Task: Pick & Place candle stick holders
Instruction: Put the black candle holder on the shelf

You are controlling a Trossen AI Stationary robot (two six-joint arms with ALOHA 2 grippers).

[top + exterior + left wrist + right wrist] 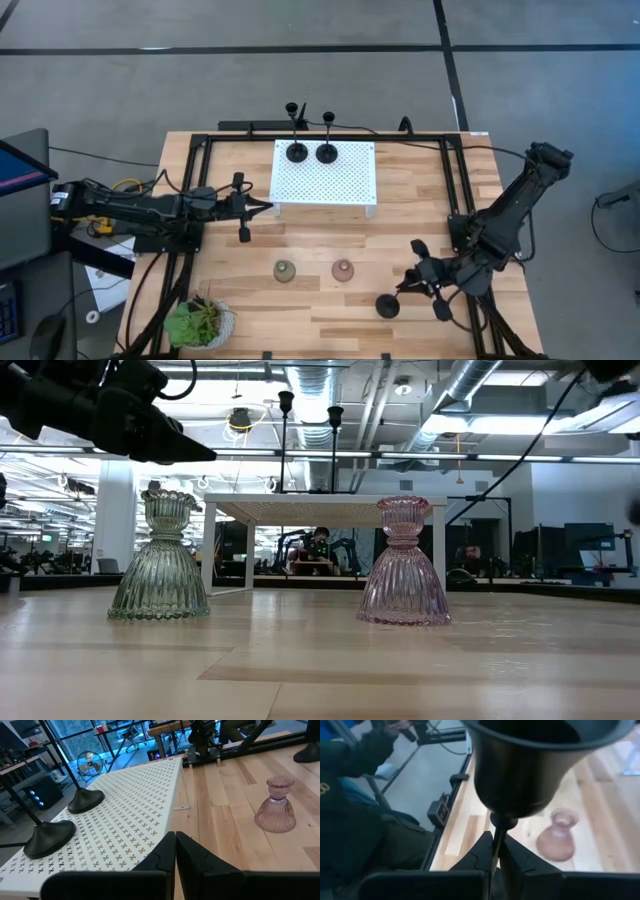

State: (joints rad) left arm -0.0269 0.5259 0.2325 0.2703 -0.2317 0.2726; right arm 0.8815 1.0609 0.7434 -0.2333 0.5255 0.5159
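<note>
- Right pincer [496, 851] clamped on the thin stem of a black holder [388, 306], near the desk's [420, 210] front right; its cup [540, 765] fills the right wrist view.
- Left pincer [175, 846] pressed shut, empty, hovering at the white stand's [325, 175] left edge.
- 2 black holders [297, 152] [327, 153] stand on the stand's far side.
- Olive holder [285, 270] and pink holder [343, 270] stand apart on the desk in front of it.
- Plant [200, 322] at front left.
</note>
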